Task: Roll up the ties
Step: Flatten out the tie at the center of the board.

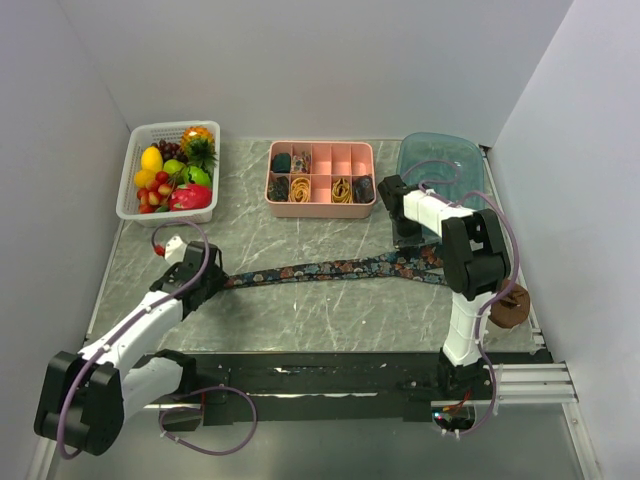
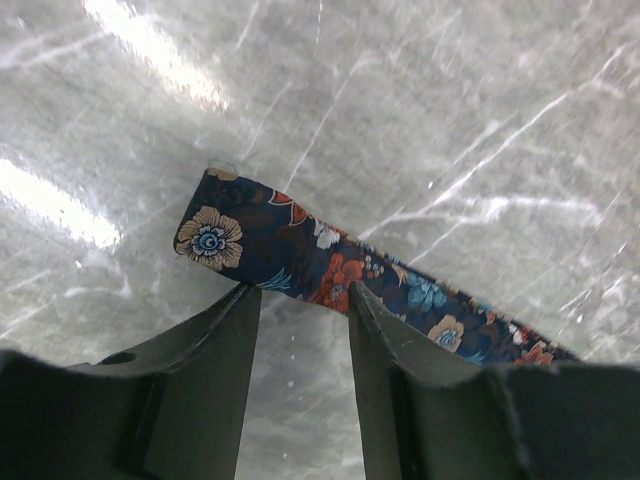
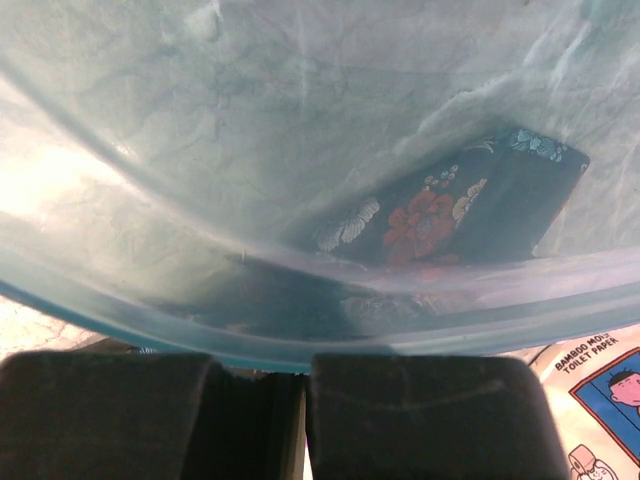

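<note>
I am watching the left gripper (image 2: pixel 300 305) holding its fingers spread apart at the near edge of one end of the tie (image 2: pixel 300 255), which is lying stretched out flat across the middle of the table (image 1: pixel 330 310). The right gripper (image 3: pixel 303 400) is sitting with its fingers pressed together close against the teal bin (image 1: pixel 440 160). Part of the tie (image 3: pixel 440 215) is showing through the bin's cloudy wall.

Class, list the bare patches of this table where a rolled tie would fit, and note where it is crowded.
Bare marble lies between the tie and the pink tray, between the tie and the black near-edge strip, and between fruit basket and tray. Crowded: the right side, around the right arm and teal bin.
</note>
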Motion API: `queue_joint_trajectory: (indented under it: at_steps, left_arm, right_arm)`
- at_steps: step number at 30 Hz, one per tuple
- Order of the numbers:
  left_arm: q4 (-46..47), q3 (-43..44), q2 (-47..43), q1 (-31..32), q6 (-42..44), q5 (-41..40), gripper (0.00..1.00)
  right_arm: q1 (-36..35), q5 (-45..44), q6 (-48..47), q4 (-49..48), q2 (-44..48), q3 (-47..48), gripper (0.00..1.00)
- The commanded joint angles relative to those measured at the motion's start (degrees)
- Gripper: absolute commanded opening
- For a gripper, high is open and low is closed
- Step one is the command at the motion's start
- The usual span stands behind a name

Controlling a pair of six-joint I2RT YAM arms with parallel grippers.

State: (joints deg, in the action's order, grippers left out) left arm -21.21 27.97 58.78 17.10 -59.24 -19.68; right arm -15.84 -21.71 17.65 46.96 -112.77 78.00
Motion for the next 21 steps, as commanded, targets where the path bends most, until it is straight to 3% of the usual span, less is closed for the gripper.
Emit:
queue_joint_trajectory:
  at_steps: [1,9,12,14,19,21]
  left_arm:
    - [4.42,0.43,1.42,-1.28,0.27,-2.2,0.45]
    - [7.76,-0.1,3.18,-1.72,0.09,-3.35,0.41]
    - [8.82,-0.37,3.35,-2.16,0.09,-3.08,0.33]
    - [8.73,-0.28,3.79,-2.69,0.01,-3.26,0.2]
    - [9.35,-0.98,3.8,-4.18,-0.52,-3.43,0.01]
    - [9.7,-1.33,3.36,-4.88,-0.61,-3.26,0.01]
  right_arm:
    - [0.45,-0.79,-0.16,1.29,-0.52,2.69,0.0]
    - [0.45,-0.79,-0.69,1.47,-0.96,3.3,0.0]
    - [0.37,-0.78,-0.69,1.64,-1.13,3.56,0.0]
    - [0.45,-0.7,-0.77,1.73,-1.14,3.57,0.0]
    - [0.45,-0.7,-0.95,2.0,-1.31,3.83,0.0]
    - [0.37,-0.61,-1.04,2.08,-1.31,3.83,0.0]
